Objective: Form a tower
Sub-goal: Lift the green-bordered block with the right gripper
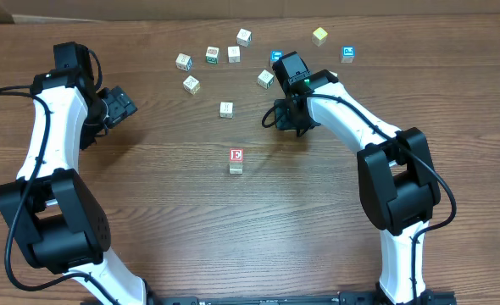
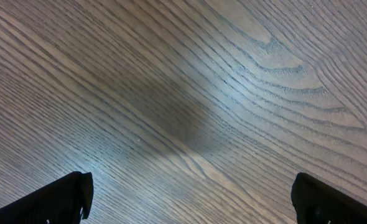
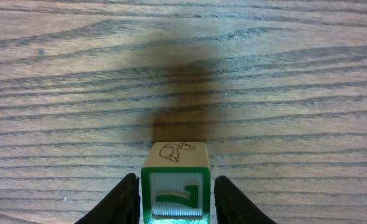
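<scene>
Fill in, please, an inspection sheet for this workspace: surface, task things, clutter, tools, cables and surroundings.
Surface: brown wood-grain table; no spills seen.
Job's things: tower, apparently two cubes high, red letter on its top face; green-framed cube between the right tool's fingers.
Clutter: about ten loose cubes scattered toward the far edge.
Tools: left tool open, empty, over bare table; right tool part open around the green-framed cube.
Cables: black cables run along both arms, clear of the cubes.
Surroundings: pale strip beyond the table's far edge; nothing else seen.
</scene>
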Motion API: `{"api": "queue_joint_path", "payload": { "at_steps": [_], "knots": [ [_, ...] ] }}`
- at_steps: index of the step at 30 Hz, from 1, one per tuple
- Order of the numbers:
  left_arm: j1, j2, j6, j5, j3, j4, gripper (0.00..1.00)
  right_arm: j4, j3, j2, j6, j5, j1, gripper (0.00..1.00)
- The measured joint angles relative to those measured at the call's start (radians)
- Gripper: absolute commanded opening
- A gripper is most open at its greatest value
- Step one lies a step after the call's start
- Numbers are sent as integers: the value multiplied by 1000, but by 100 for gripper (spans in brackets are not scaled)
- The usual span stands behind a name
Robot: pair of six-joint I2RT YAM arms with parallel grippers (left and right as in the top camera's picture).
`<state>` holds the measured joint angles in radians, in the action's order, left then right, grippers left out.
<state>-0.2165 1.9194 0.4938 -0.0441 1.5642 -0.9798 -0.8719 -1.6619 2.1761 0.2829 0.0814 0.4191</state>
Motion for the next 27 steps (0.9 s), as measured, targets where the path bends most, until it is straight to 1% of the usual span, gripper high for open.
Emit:
{"api": "queue_joint_path", "payload": {
  "at_steps": [7,14,21,24,27],
  "knots": [
    [0,0,0,0,0,0,100,7,0,0,-21,0,0,36],
    [0,0,0,0,0,0,100,13,0,0,-24,0,0,27],
    [0,0,0,0,0,0,100,10,0,0,-24,0,0,24],
    [0,0,0,0,0,0,99,-37,-14,0,-25,-1,0,24],
    [0,0,0,0,0,0,100,-124,-78,0,-25,0,0,24]
  ]
}}
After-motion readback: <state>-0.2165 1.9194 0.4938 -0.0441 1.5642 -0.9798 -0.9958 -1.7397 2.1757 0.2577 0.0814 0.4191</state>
